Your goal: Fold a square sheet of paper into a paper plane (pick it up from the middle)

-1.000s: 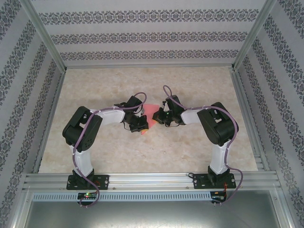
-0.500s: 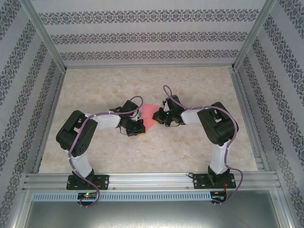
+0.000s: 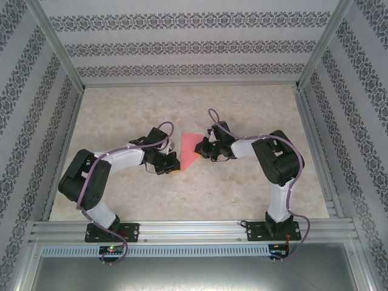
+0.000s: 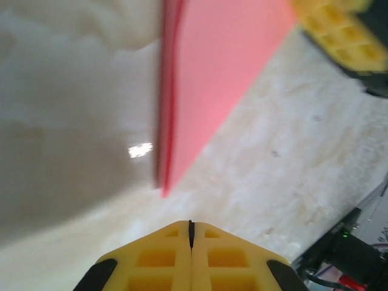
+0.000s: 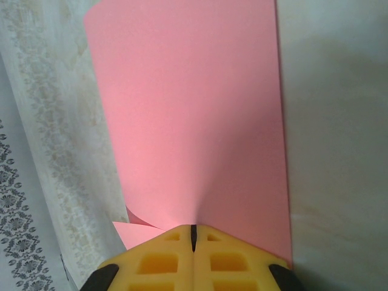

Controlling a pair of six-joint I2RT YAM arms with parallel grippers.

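I'm pressing the right gripper (image 5: 193, 229) on the square sheet of paper (image 5: 194, 121), anchoring it for creasing; the left gripper (image 4: 190, 224) is hovering just beside the sheet, its 2 fingers together, empty.

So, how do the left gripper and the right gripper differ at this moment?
Grip: the right gripper is shut and pressing on top of the pink sheet of paper; the left gripper is shut on nothing.
Contact: the right gripper touches the sheet; the left gripper sits apart from it, the sheet's pointed end ahead of its tips.
Shared: both have yellow fingertips pressed together, and they point toward each other.
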